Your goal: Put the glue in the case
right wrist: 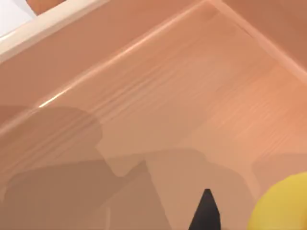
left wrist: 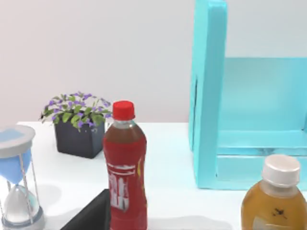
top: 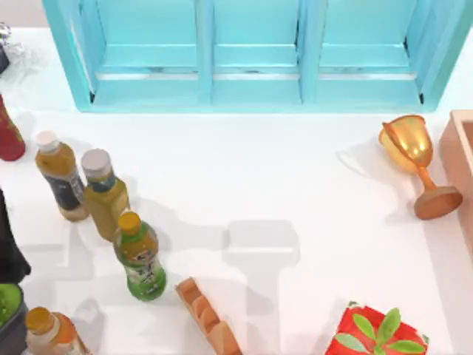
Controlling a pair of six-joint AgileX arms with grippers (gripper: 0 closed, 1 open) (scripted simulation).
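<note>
The right pincer point(right wrist: 207, 211) hangs inside the light tan-pink wooden case point(right wrist: 158, 96) at the table's right edge, the small yellow glue bottle point(right wrist: 283, 206) beside its fingertip; grip state cannot be told. Letting go high risks it toppling.

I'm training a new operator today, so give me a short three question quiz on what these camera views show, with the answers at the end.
1. True or false: the trophy cup stands on the top view's right side, next to the case.
2. Which cap colour tops the red drink bottle in the left wrist view? A) white B) red C) yellow
3. Fill in: the right wrist view looks down at the case's wooden floor, with part of a ______ rounded object, likely the glue, at the edge.

Key: 1 true; 2 B; 3 yellow.
</note>
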